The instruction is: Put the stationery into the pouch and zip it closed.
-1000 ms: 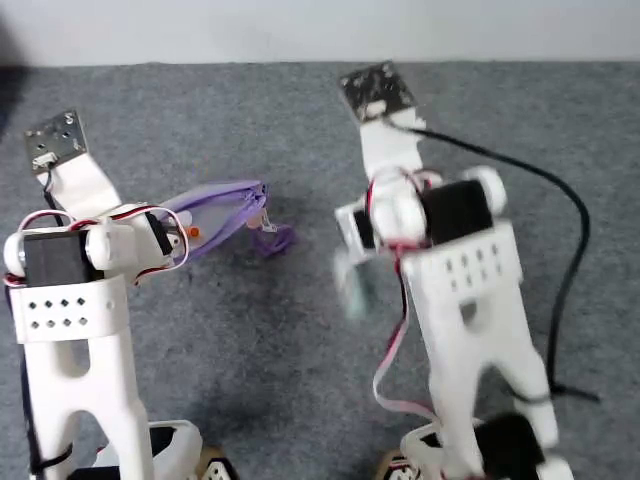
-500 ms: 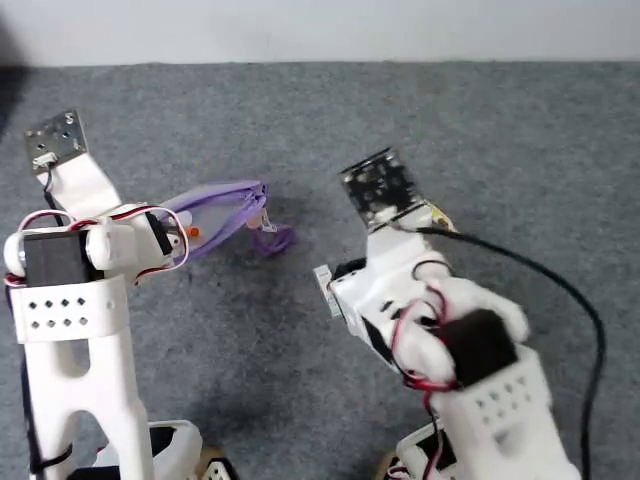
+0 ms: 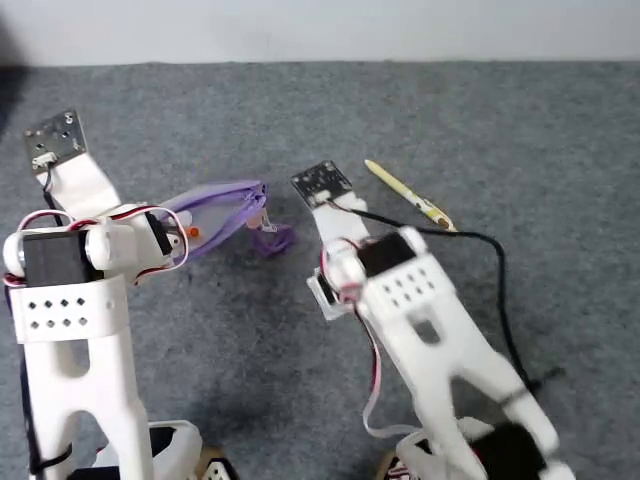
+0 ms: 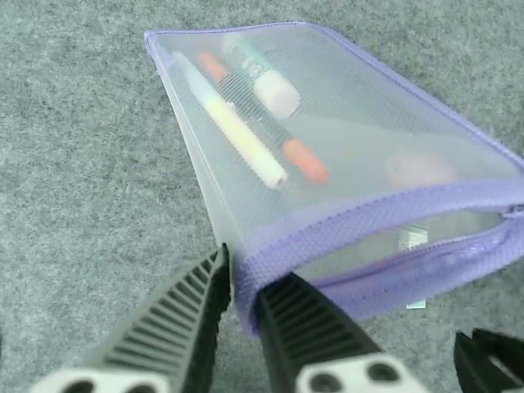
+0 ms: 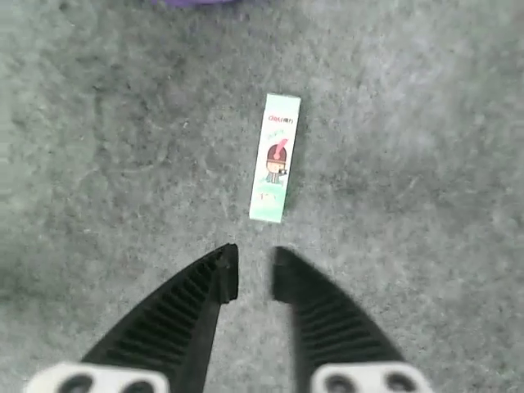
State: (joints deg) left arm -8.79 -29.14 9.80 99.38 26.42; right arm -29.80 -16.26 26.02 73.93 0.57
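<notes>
The table is covered in a rough grey carpet (image 3: 540, 130) that runs back to a plain pale wall (image 3: 320, 30). A black cable (image 3: 500, 285) trails across the carpet beside the right arm. On the left side the pouch (image 3: 215, 213), clear mesh with purple edging, is held up off the carpet. The left gripper (image 4: 243, 282) is clamped on its purple-trimmed corner, and its purple zip strap (image 3: 272, 239) is curled at the far end. Through the mesh I can see a yellow-and-white marker (image 4: 233, 135), an orange-tipped pen (image 4: 303, 160) and a green-and-white stick with a pale pink cap (image 4: 266, 82). The zip is still partly open along the edge. A yellow pencil (image 3: 405, 195) lies loose on the carpet, well apart from the pouch, on the far side of the right arm. A small pale green packet (image 5: 275, 158) lies flat just ahead of the right gripper (image 5: 255, 266), whose jaws stand slightly parted with only carpet between them. Since a second ago the right arm has pulled back from its far reach and swung toward the pouch, uncovering the pencil it was hiding half a second ago. The left arm and the pouch have not shifted at all
</notes>
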